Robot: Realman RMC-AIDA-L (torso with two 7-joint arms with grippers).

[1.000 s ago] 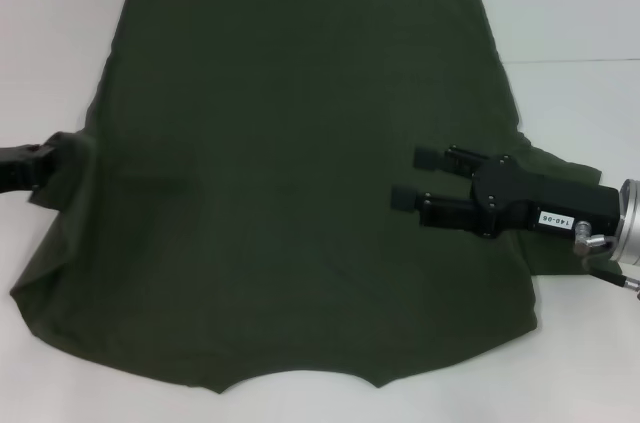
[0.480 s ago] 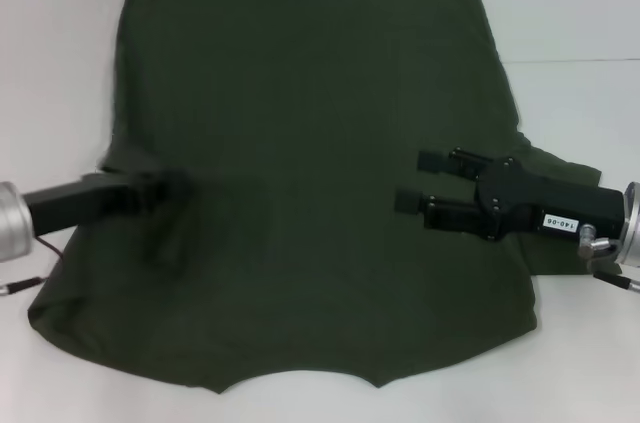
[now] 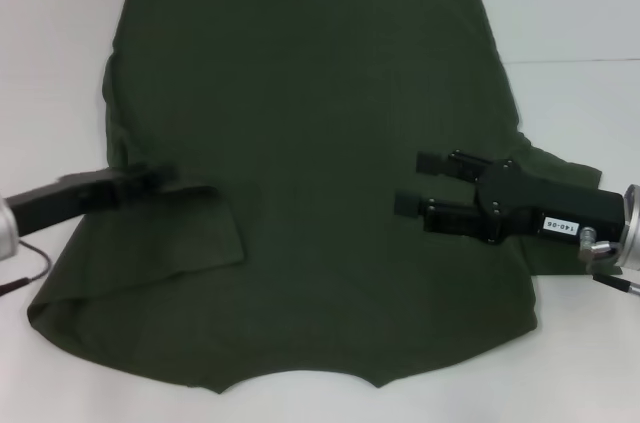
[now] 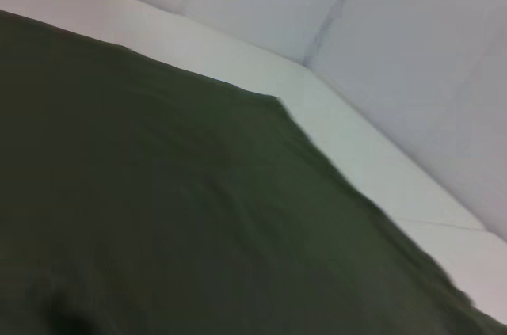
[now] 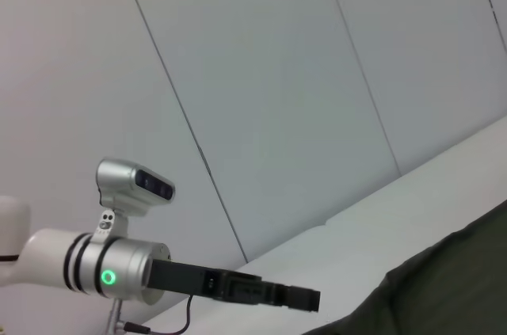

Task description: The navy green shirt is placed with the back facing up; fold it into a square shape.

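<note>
Broadly, the white table (image 3: pixel 580 3) carries the navy green shirt (image 3: pixel 320 143), a matte dark olive cloth spread flat with its plain back up and filling most of the head view. Its far hem runs off the top edge, the side edges flare outward toward the robot, and the near edge dips in a shallow curved notch. Bare table shows on both sides and along the near corners. In the left wrist view the shirt (image 4: pixel 158 232) lies smooth, its edge cutting diagonally against the pale surface.

On the robot's left, the sleeve lies folded inward as a flat flap (image 3: pixel 185 233) with a crisp lower corner on the shirt's body. The left gripper (image 3: pixel 160 179), black and boxy, sits at the flap's upper edge; whether its jaws are apart or together I cannot tell. In the right wrist view it (image 5: pixel 305 298) shows as a slim dark bar.

The right gripper (image 3: pixel 415 181) rests over the shirt's right side, its two padded fingers (image 3: pixel 428 160) apart and holding nothing.
</note>
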